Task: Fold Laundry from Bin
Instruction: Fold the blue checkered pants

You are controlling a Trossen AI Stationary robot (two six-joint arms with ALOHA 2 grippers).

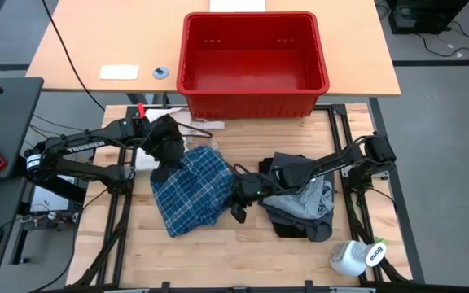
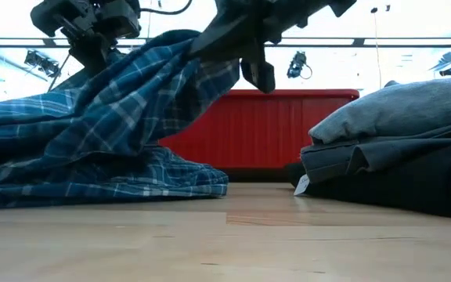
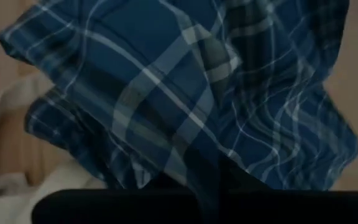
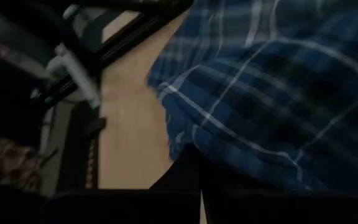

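The blue-and-white plaid shirt (image 1: 187, 192) is held up between both grippers at the table's middle left. Its lower part (image 2: 100, 178) lies bunched on the wood. My left gripper (image 1: 163, 163) is shut on the shirt's far left part. My right gripper (image 1: 238, 195) is shut on the shirt's right edge. A stack of folded laundry (image 1: 304, 207) lies at the right under the right arm, with a light grey garment (image 2: 398, 110) on top of darker ones. The red bin (image 1: 255, 61) stands at the far edge with no laundry showing in it. My left gripper pinches a bunched part of the plaid shirt near its far left edge (image 3: 207, 165), slanting down from the left. The cloth hangs from the fingers in loose folds down to the table. How many layers it has, I cannot tell. My right gripper pinches the shirt's right edge (image 4: 207, 155), coming in from the table's right and slanting down. That edge is lifted clear of the table (image 2: 210, 70). The cloth sags from it toward the left gripper and the wood.
A white spray bottle (image 1: 355, 257) lies at the near right corner. A pale cloth (image 1: 146, 156) shows beneath the left gripper. A black cable on the left gripper loops in front of the bin. Bare wood (image 1: 234, 252) stretches along the near edge.
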